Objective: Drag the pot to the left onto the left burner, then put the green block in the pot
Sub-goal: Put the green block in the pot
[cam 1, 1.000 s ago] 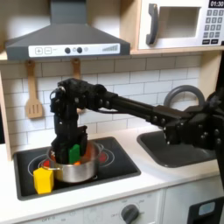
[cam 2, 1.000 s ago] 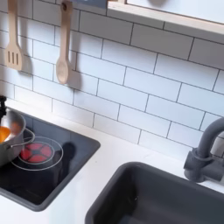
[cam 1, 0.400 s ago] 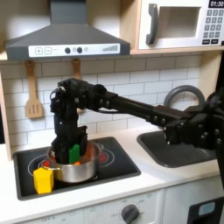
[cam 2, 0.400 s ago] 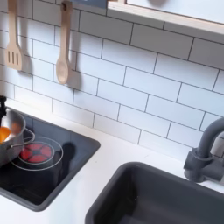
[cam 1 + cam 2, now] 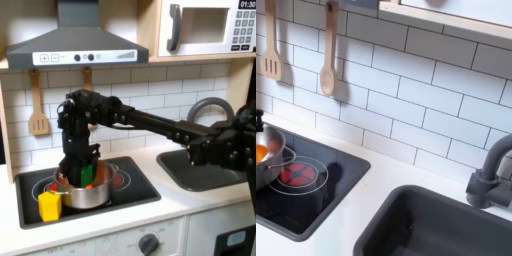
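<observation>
Nearest the camera in the first exterior view, a yellow cup-like piece (image 5: 49, 204) stands at the front of the black cooktop (image 5: 135, 192), just beside the pot (image 5: 84, 190). Behind it the pot sits toward the first exterior view's left of the cooktop, over the left burner (image 5: 42, 186), whose red rings peek out beside it; a second ring of red shows at the pot's other side. Down inside the pot the end effector (image 5: 80, 168) hangs, with the green block (image 5: 86, 173) between its fingers and something orange close by. Its fingers seem pressed against the block, but I cannot tell for certain whether they grip it yet. In the second exterior view the pot's rim (image 5: 264, 164) shows at the left edge, an orange piece (image 5: 261, 153) inside.

Judging by this, the dragging looks done and the fingers are closing on the block. One risk is that the fingers catch the pot's wall on lifting and pull it off the burner. Another is that the block clings to a finger and rides back out. Farther back, wooden utensils (image 5: 38, 105) hang on the tiled wall.
</observation>
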`<action>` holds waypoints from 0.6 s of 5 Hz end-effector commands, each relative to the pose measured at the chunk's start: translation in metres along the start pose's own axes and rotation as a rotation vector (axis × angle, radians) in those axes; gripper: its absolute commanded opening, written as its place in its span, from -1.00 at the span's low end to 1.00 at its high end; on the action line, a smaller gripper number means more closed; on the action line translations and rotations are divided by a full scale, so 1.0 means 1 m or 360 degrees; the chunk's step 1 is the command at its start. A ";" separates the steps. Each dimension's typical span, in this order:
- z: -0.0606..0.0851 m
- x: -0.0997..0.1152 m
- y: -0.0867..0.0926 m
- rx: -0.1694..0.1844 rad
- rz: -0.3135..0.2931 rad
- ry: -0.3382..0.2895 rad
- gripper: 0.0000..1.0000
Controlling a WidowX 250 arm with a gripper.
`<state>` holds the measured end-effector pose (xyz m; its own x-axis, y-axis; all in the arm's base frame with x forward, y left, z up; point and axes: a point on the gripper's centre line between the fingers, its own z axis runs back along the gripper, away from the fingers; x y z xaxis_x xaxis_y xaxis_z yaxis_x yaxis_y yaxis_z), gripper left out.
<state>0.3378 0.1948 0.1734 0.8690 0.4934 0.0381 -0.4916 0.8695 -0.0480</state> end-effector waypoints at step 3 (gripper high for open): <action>0.005 -0.005 -0.018 -0.0090 -0.0005 0.0016 -1.00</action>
<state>0.3469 0.1698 0.1874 0.8815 0.4691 0.0531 -0.4623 0.8805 -0.1050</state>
